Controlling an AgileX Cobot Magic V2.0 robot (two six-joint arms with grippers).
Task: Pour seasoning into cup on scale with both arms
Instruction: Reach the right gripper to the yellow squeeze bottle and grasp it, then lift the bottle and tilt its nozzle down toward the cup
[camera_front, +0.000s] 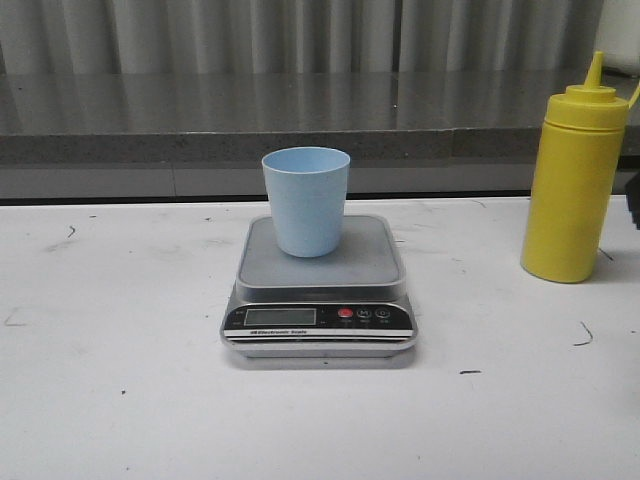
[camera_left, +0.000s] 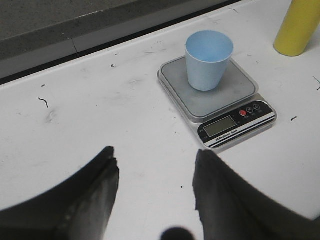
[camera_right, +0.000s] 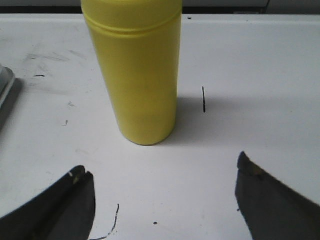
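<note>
Seen whole only in the front view: seasoning bottle (camera_front: 577, 185), upright at the right of the white table (camera_front: 120, 400), yellow screw cap and pointed nozzle on top, well apart from the scale (camera_front: 320, 290). Cropped to a bottom corner in the left wrist view, to the lower body in the right wrist view. Centred in the front view, light blue cup (camera_front: 306, 200) upright on the rear part of the steel platform, behind the black panel with its display and red button. Shown from above only by the left wrist view: inside of the cup, plain blue as far as visible, contents not discernible. Left gripper (camera_left: 155, 192) over bare table short of the scale, fingers apart, holding nothing. Right gripper (camera_right: 165, 200) just short of the bottle, fingers spread wide, touching nothing. Grey counter ledge (camera_front: 300, 125) behind the table.
</note>
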